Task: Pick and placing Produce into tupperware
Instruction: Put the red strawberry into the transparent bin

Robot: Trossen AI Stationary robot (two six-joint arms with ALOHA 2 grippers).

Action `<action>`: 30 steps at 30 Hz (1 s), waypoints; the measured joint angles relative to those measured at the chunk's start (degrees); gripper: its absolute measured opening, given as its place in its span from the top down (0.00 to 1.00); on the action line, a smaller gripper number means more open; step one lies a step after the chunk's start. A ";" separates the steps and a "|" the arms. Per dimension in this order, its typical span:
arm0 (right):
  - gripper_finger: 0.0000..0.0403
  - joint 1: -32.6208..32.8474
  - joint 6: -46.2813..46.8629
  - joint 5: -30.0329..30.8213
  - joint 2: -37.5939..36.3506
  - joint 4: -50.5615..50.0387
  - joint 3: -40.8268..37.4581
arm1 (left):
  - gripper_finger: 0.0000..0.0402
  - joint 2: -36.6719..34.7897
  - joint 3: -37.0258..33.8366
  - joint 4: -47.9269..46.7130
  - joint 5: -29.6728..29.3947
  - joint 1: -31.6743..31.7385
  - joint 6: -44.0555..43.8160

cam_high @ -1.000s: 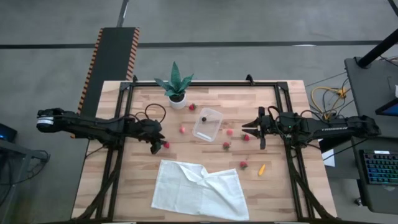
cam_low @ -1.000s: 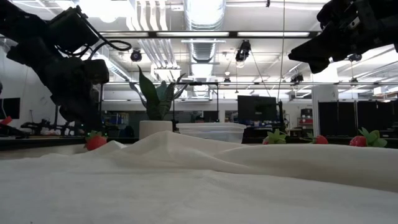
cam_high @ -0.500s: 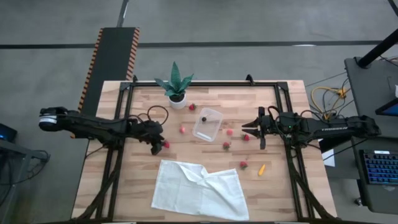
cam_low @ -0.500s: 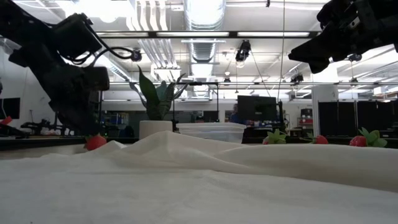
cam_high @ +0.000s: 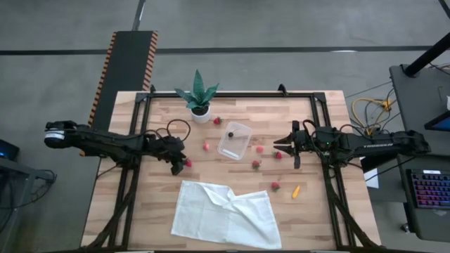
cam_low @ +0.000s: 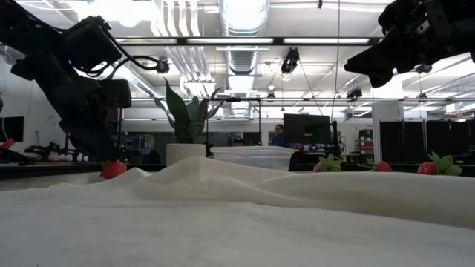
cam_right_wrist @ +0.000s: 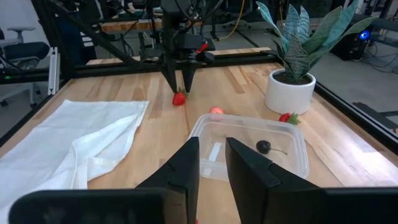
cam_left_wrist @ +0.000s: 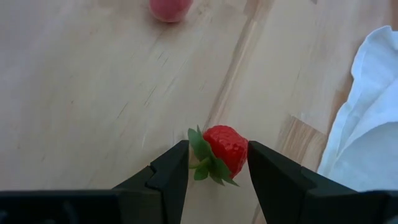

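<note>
My left gripper (cam_high: 184,164) stands over the table's left-middle, pointing down, open around a red strawberry (cam_left_wrist: 222,151) with green leaves, just left of the white cloth. My right gripper (cam_high: 290,146) hovers high, right of the tupperware, fingers a narrow gap apart and holding nothing (cam_right_wrist: 212,163). The clear tupperware (cam_high: 234,139) sits on the table's middle with a dark berry (cam_right_wrist: 263,147) inside. Other strawberries (cam_high: 207,146) (cam_high: 259,149) (cam_high: 275,185) and an orange piece (cam_high: 296,191) lie loose on the wood. My left gripper straddles the strawberry at its two sides (cam_left_wrist: 242,152), one finger beside the leafy end, the other beside the red flesh. The fingers come from above, pointing down. The berry (cam_low: 113,169) still rests on the table below the fingers.
A crumpled white cloth (cam_high: 225,212) covers the near middle of the table. A potted green plant (cam_high: 200,98) stands at the far edge, a strawberry (cam_high: 217,121) beside it. More strawberries (cam_high: 278,155) (cam_high: 256,164) lie between the tupperware and my right gripper.
My left arm has shifted slightly above the strawberry, settling over it; the berry has stayed in place on the table. My right arm has kept still.
</note>
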 joint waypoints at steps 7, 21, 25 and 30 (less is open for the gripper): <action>0.82 0.00 0.00 -0.02 0.00 0.00 0.00 | 0.63 -0.71 0.04 -0.02 -0.15 0.00 1.31; 0.82 0.00 0.00 -0.07 0.00 -0.33 0.01 | 0.63 -1.10 2.23 -0.74 -0.13 -0.02 8.44; 0.83 0.00 0.00 -0.15 -0.02 -0.45 0.00 | 0.63 -0.79 2.25 -2.29 -0.10 -0.02 7.37; 0.83 0.00 0.00 -0.17 -0.02 -1.57 0.01 | 0.63 -0.83 2.27 -2.70 -0.11 0.00 7.25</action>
